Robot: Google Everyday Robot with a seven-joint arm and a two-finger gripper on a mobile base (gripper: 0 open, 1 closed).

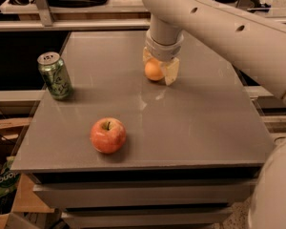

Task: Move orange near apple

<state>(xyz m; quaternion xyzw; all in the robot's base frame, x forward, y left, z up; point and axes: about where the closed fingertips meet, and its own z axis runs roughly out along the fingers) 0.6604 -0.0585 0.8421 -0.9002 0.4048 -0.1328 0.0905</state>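
The orange (153, 71) sits on the grey table (195, 128) at the back middle. My gripper (158, 68) reaches down from above. Its two pale fingers (171, 72) stand on either side of the orange and are closing in on it. The orange still rests on the tabletop. The apple (108, 135), red-pink with a dark stem, sits near the table's front edge, to the left of and well in front of the orange. My white arm (229, 27) runs up to the right.
A green drink can (55, 75) stands upright at the table's left edge. A shelf with dark objects (76, 4) runs behind the table. Boxes (2, 185) lie on the floor at the left.
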